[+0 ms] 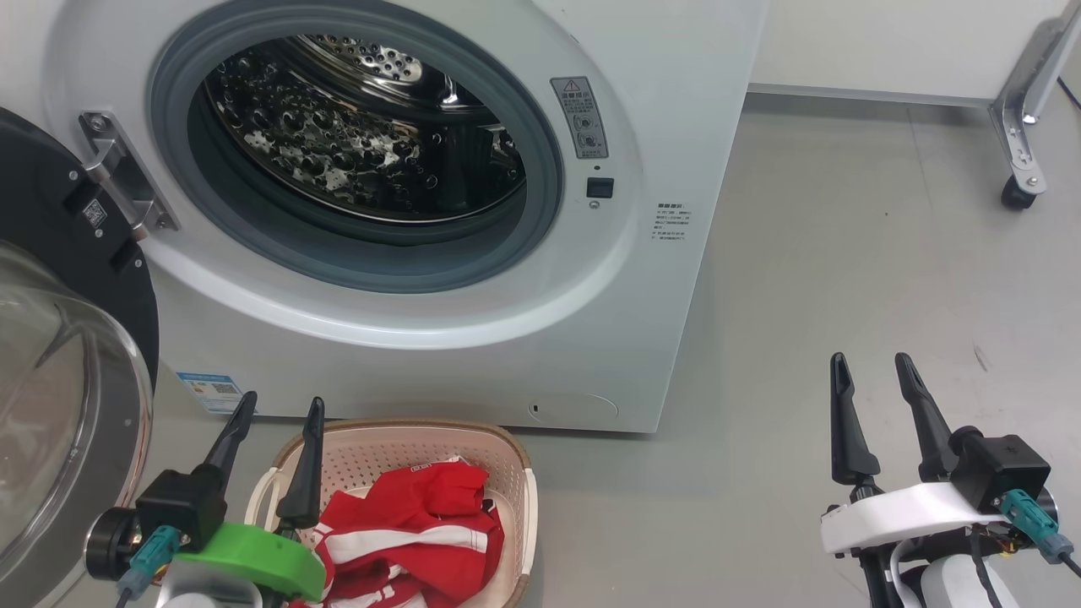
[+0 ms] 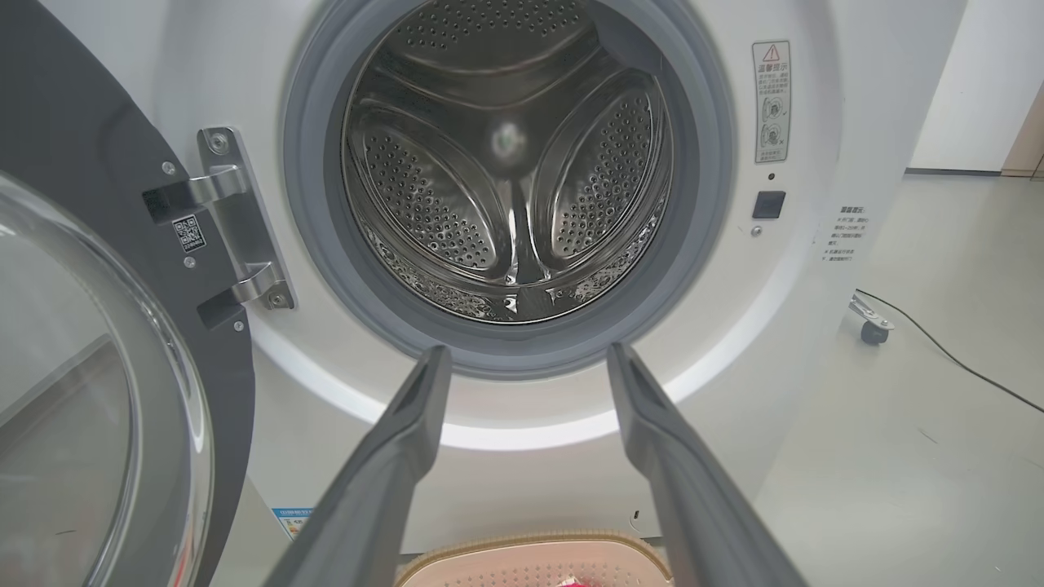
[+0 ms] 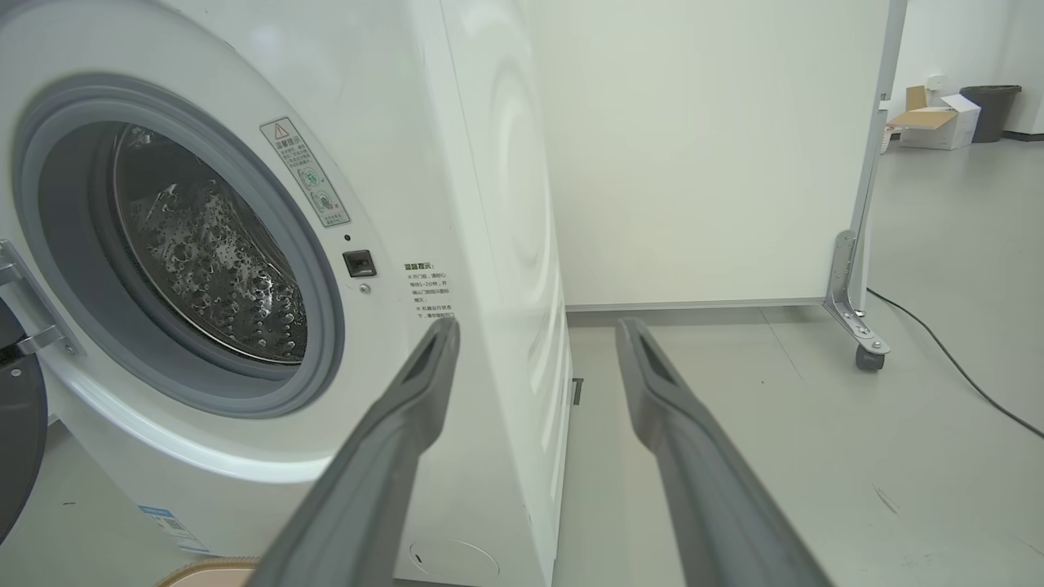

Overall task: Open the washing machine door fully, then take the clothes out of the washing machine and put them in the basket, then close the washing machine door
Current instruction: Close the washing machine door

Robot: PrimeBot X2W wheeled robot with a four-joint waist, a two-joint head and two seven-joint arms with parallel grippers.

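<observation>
The white washing machine [image 1: 473, 355] fills the upper left, and no clothes show in its steel drum [image 2: 510, 171]. Its door [image 1: 51, 355] hangs swung open at the far left, black rim and glass bowl facing me; the same door [image 2: 90, 342] shows in the left wrist view. Red clothes [image 1: 414, 532] with white stripes lie in the cream basket [image 1: 507, 460] on the floor in front of the machine. My left gripper [image 1: 279, 409] is open just above the basket's left edge, holding nothing. Over bare floor to the right of the machine, my right gripper [image 1: 870, 365] also stands open with nothing in it.
A white panel on a metal leg with a caster [image 1: 1018, 190] stands at the back right. A black cable [image 3: 954, 359] runs across the grey floor there. A cardboard box [image 3: 934, 118] and a dark bin [image 3: 988, 110] sit far off.
</observation>
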